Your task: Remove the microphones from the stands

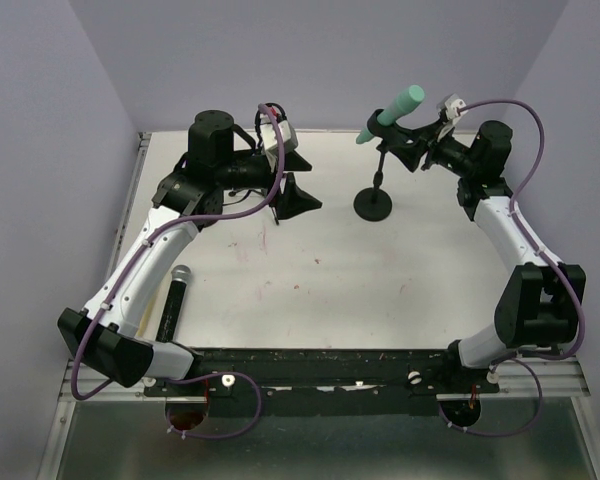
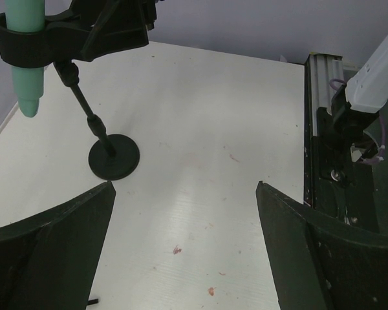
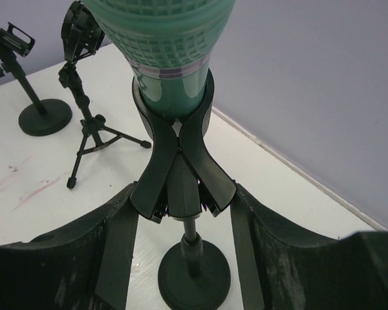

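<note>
A green microphone [image 1: 395, 108] sits tilted in the black clip [image 1: 392, 140] of a stand with a round base [image 1: 373, 204] at the back right. In the right wrist view the microphone's head [image 3: 158, 39] fills the top above the clip [image 3: 181, 161]. My right gripper [image 1: 410, 150] [image 3: 181, 200] is closed on the clip's two wings, one finger on each side. My left gripper [image 1: 295, 180] [image 2: 184, 194] is open and empty, left of the stand and apart from it. It sees the microphone's handle [image 2: 24, 58] and the base [image 2: 114, 156].
A black microphone [image 1: 173, 298] lies on the table at the near left beside the left arm. The right wrist view shows a tripod stand [image 3: 90, 132] and another round-based stand [image 3: 42, 113] further off. A purple wall runs close behind.
</note>
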